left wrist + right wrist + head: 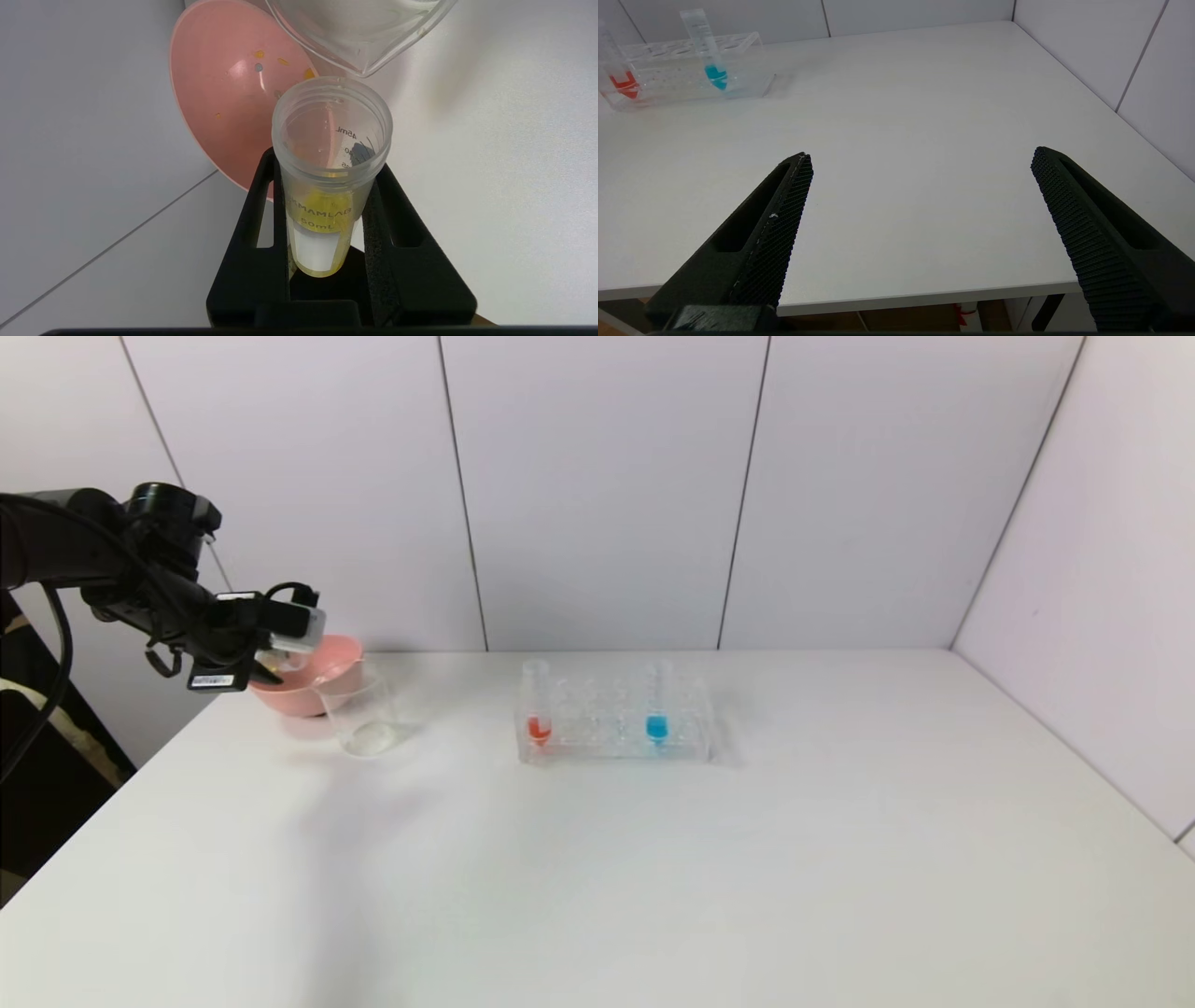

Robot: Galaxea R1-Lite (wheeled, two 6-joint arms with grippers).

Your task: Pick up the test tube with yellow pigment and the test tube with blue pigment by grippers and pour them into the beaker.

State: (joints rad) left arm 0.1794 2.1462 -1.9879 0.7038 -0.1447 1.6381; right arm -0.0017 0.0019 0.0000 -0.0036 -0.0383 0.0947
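My left gripper is raised at the far left, beside the pink bowl and just left of the beaker. In the left wrist view the left gripper is shut on the test tube with yellow pigment. Its open mouth points toward the beaker's pouring lip, and yellow liquid sits low in the tube. The test tube with blue pigment stands upright in the clear rack; it also shows in the right wrist view. My right gripper is open and empty, over the table's near edge.
The pink bowl stands behind the beaker against the back wall, with yellow specks inside. A tube with red-orange liquid stands at the rack's left end. Walls close the back and the right side.
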